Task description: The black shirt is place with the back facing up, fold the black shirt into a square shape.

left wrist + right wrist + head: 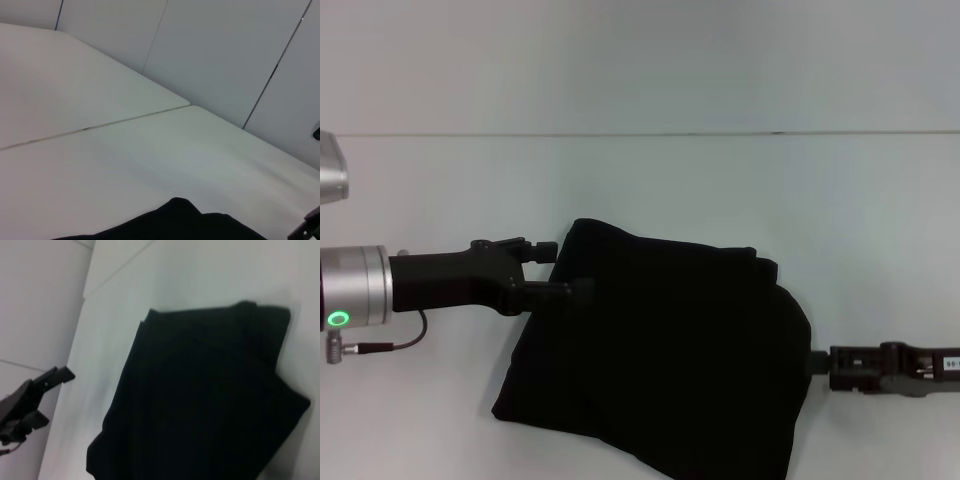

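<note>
The black shirt (pixel 660 355) lies folded into a rough, slightly skewed square on the white table (pixel 650 180). Its layered edges show in the right wrist view (pixel 200 400), and one corner shows in the left wrist view (pixel 175 225). My left gripper (pixel 560 268) reaches in from the left at the shirt's upper left corner. It is open, with one finger above the fabric edge and the other hovering over the fabric. It also appears far off in the right wrist view (pixel 37 400). My right gripper (pixel 820 366) sits low at the shirt's right edge, its tip against the fabric.
A seam (pixel 640 134) runs across the table behind the shirt. Pale wall panels (pixel 225 60) stand beyond the table's far edge. Bare table surface surrounds the shirt on all sides.
</note>
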